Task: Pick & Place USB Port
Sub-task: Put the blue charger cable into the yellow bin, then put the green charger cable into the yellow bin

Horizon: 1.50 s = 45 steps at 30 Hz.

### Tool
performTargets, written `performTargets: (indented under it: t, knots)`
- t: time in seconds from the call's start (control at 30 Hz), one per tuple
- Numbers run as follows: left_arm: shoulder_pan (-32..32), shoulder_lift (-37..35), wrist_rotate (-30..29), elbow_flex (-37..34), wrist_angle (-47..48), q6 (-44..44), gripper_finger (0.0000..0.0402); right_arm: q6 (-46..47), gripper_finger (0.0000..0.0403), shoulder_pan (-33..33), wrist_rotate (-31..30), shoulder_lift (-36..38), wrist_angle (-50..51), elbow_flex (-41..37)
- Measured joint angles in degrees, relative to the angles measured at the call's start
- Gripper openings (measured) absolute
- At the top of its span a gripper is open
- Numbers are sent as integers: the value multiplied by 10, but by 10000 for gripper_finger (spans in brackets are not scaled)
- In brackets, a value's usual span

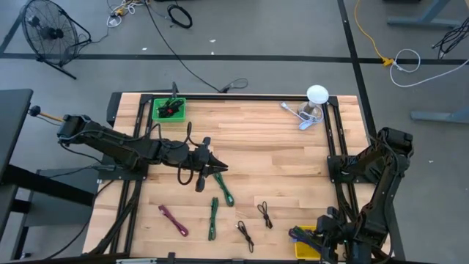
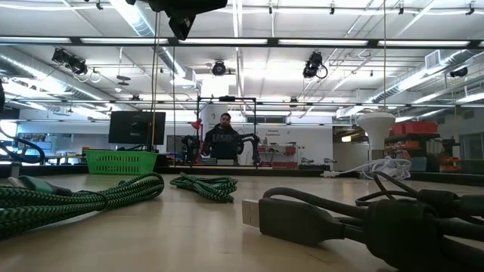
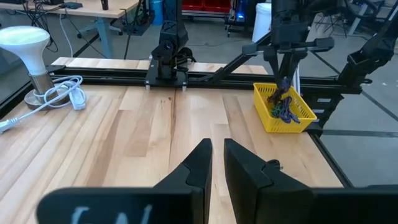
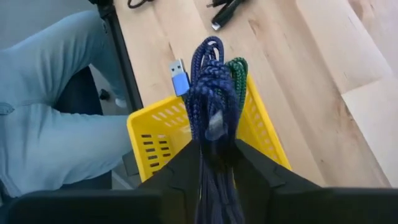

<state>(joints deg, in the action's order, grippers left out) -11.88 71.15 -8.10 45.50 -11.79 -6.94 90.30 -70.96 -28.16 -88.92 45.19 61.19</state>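
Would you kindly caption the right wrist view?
Right gripper lowers a bundled blue USB cable into the yellow basket.
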Motion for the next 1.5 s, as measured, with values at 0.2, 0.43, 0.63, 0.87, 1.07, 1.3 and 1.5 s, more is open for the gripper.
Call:
performTargets:
  t: [0.2,0.43,0.63,0.87,1.07,1.3,1.5]
  knots:
    - [0,0,0,0,0,0,46,-29,121,0,-29,0,-5,0]
    - [0,0,0,0,1,-3,46,-62,142,2,-72,0,-7,0]
    - [0,0,0,0,1,-4,46,-98,144,34,-130,8,-7,0]
    - [0,0,6,0,2,-18,46,-219,144,126,-128,17,-43,0]
    - [-6,1,23,0,32,-33,46,-404,144,219,-77,17,-152,0]
    - [-62,47,29,0,81,-27,46,-557,144,278,5,17,-269,0]
    - [-102,120,22,0,72,44,46,-580,144,290,22,17,-297,0]
